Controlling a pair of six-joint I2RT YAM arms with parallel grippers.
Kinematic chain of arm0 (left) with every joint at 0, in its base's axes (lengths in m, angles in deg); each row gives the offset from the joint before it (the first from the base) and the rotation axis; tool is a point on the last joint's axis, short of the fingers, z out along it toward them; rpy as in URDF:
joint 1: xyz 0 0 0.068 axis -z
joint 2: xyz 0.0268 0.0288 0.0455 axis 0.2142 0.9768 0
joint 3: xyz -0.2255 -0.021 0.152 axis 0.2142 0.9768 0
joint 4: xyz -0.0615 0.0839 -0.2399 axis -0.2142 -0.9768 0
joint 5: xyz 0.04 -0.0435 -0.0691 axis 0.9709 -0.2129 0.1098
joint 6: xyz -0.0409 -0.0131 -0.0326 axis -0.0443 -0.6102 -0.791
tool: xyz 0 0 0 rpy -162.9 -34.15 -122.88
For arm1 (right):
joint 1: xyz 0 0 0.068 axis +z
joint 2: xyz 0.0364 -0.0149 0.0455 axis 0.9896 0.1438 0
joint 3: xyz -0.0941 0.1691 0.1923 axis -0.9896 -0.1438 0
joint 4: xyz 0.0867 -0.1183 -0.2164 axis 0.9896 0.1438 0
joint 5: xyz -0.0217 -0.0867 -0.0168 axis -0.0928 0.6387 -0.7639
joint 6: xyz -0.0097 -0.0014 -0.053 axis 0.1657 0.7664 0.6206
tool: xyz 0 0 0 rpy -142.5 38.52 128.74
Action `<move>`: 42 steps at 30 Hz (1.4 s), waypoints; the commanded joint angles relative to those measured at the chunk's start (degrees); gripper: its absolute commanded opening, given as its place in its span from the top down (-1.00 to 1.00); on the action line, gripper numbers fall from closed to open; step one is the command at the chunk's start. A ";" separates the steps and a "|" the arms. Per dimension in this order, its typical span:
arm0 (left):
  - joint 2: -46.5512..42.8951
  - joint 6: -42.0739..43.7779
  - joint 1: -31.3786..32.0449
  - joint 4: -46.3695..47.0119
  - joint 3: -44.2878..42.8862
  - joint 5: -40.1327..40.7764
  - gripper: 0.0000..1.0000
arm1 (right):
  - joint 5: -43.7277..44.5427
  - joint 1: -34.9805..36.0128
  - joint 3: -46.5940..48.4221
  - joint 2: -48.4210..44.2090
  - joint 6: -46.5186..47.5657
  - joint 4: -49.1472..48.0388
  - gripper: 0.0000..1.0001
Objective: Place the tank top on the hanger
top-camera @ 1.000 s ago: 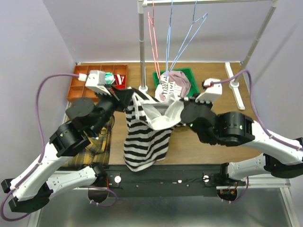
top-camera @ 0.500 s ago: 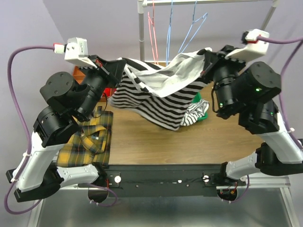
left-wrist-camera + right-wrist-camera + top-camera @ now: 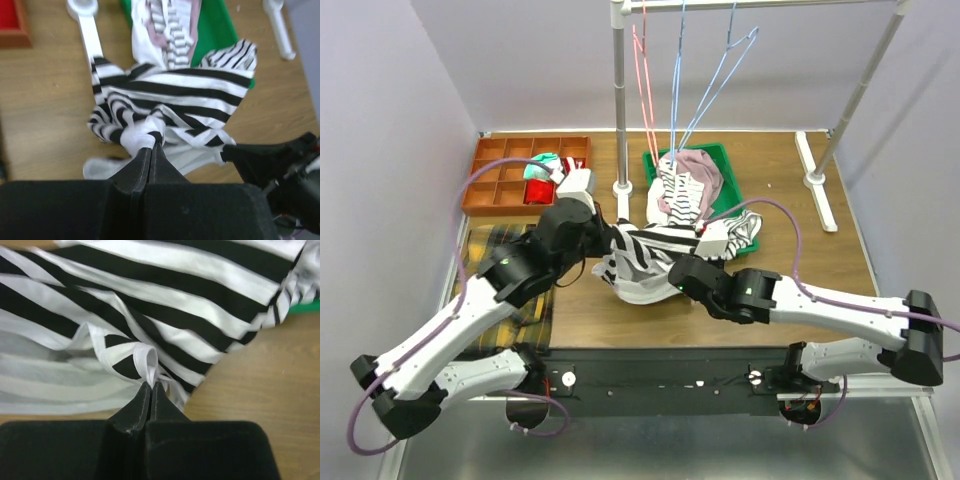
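Compared with the view 0.5 s earlier, in which both arms were raised and the tank top was stretched in the air between them, both arms have now come down and the tank top (image 3: pixel 645 262) hangs bunched between the hands over the worktop (image 3: pixel 800 230), at its middle, with its far right edge touching the green bin (image 3: pixel 740 185). The left arm reaches in from the near left, bent at the elbow, with the left hand (image 3: pixel 151 145) well above the wood; its 2 fingers are pressed together on a gathered white fold at the near left of the cloth. The right arm lies stretched low from the near right toward the centre, and the right hand (image 3: pixel 150 386) has its fingers closed on a narrow white edge loop of the tank top, with striped cloth spread beyond it. The 2 hands are near each other on either side of the bunched cloth. The hanger (image 3: pixel 718 88) hangs from the rail at the far side, above the green bin and well apart from the garment. A plaid cloth (image 3: pixel 480 245) lies under the left arm.
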 commanded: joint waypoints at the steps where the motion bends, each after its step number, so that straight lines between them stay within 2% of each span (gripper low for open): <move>1: 7.99 -3.29 -9.59 14.43 13.95 -17.79 1.00 | -18.08 -12.78 -15.75 -1.16 -10.02 -11.28 0.95; 2: 8.62 -3.11 -10.57 15.68 16.23 -18.94 1.00 | -18.63 -12.89 -16.30 -1.42 -9.67 -11.90 0.73; 3: 9.06 -3.29 -11.02 16.39 17.12 -20.08 0.83 | -20.03 -12.89 -16.74 -2.64 -9.58 -12.17 0.60; 5: 9.33 -3.02 -11.64 17.80 19.05 -20.19 0.46 | -22.58 -12.89 -17.88 -4.05 -8.87 -12.43 0.41; 6: 9.33 -3.02 -11.64 18.06 19.67 -21.84 0.12 | -23.20 -12.97 -18.15 -5.28 -8.26 -12.52 0.35; 7: 8.55 -2.94 -11.64 18.50 20.46 -22.12 -0.09 | -24.77 -12.97 -18.32 -5.90 -5.56 -12.87 0.28; 9: 7.32 -3.11 -11.64 18.33 22.74 -21.86 -0.32 | -25.49 -12.89 -18.85 -7.04 -3.26 -13.83 0.08; 10: 5.92 -3.20 -11.64 17.81 23.63 -21.07 -0.36 | -25.84 -12.89 -18.68 -7.83 -1.42 -13.93 0.01; 11: 5.12 -3.37 -11.64 17.28 24.42 -20.72 -0.39 | -25.93 -12.89 -18.42 -8.01 -0.36 -13.84 -0.08; 14: 2.57 -4.60 -11.64 15.87 27.76 -18.36 -0.43 | -25.93 -12.97 -16.84 -7.05 3.34 -13.93 -0.15; 17: 0.20 -6.53 -11.46 13.06 30.66 -13.27 -0.41 | -25.76 -12.89 -13.76 -4.07 6.50 -12.44 -0.18; 19: -2.60 -6.98 -11.38 12.61 32.24 -12.02 -0.41 | -22.61 -12.89 -11.83 -3.53 6.95 -10.51 -0.18; 23: -3.68 -5.05 -11.38 12.00 27.52 -11.31 -0.44 | -17.94 -12.89 -8.50 -4.93 6.69 -9.54 -0.25; 31: 2.20 3.81 -11.38 11.03 1.42 -8.86 -0.45 | -10.56 -12.89 -0.67 -7.92 6.07 -3.73 -0.33; 36: 11.60 8.04 -11.46 11.38 -16.39 -6.56 -0.38 | -3.88 -12.89 4.87 -10.56 6.86 -2.60 -0.41; 42: 24.61 13.14 -10.94 10.24 -37.14 -7.79 -0.30 | 0.08 -13.67 11.20 -8.11 8.61 -1.36 -0.46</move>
